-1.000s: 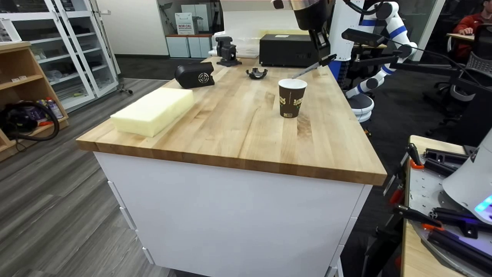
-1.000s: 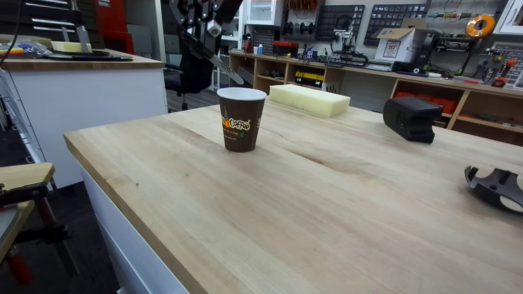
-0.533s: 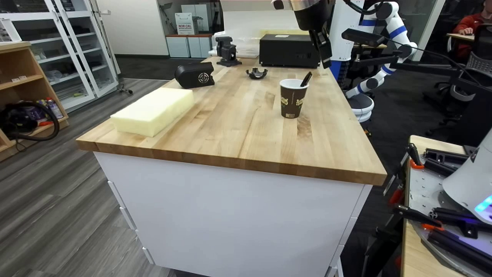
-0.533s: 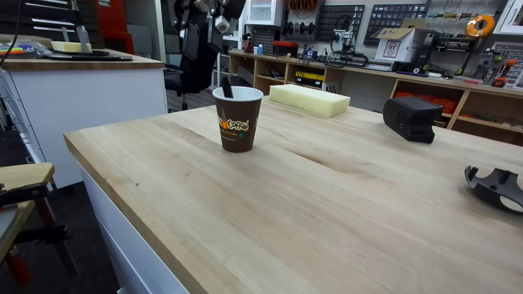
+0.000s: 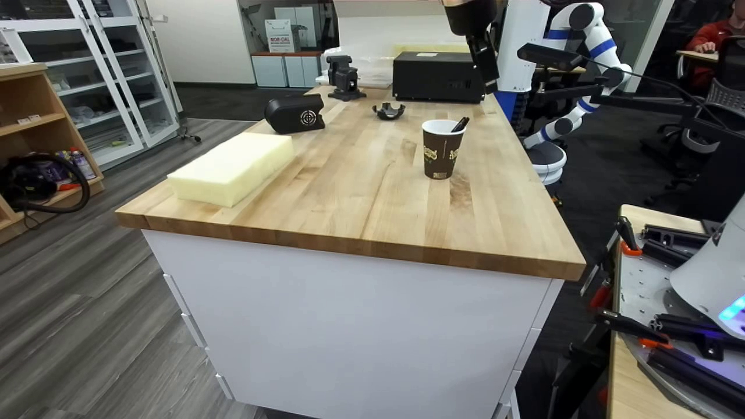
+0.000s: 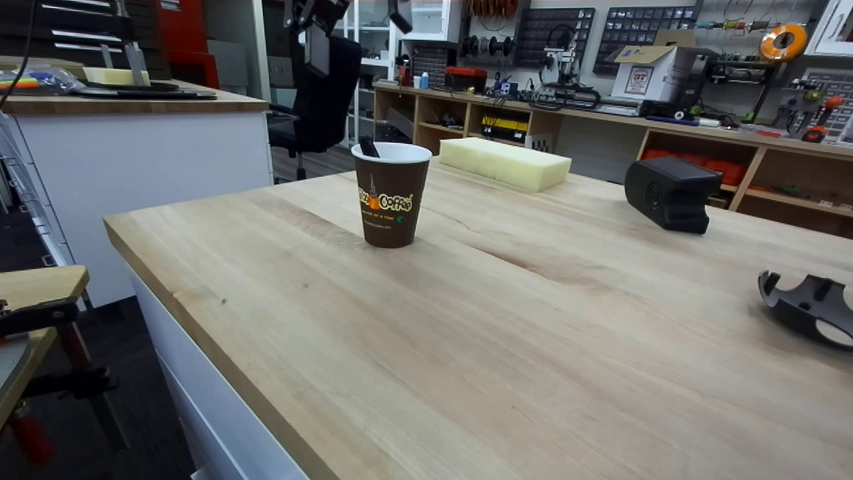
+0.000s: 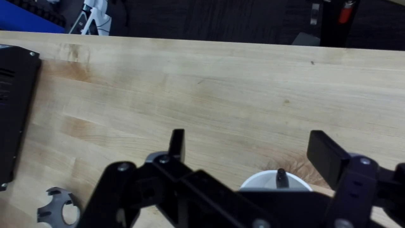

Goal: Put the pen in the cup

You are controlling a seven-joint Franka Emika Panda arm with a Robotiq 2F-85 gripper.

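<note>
The brown cup point(image 5: 440, 154) with a pale rim stands upright on the wooden table, and it shows in both exterior views. Inside it leans the dark pen point(image 6: 368, 147), its upper end resting against the rim and sticking out a little; the rest is hidden by the cup wall. From above, in the wrist view, the pen point(image 7: 281, 179) is seen in the cup's mouth, partly covered by the gripper body. My gripper point(image 7: 248, 141) is open, its fingers point(image 7: 327, 158) wide apart with nothing between them. It hangs above the cup, clear of both cup and pen.
A yellow foam block point(image 5: 233, 166) lies near the table's front left in an exterior view. Farther back are a black device point(image 5: 295, 113), a dark curved bracket point(image 5: 389, 110), a small vise point(image 5: 344, 78) and a large black box point(image 5: 437, 75). The table edge point(image 7: 202, 41) runs past the cup.
A second ago the pen was in my shut gripper, slanting down over the cup. The jaws have opened, the pen has dropped into the cup and settled lower, and the gripper has risen slightly.
</note>
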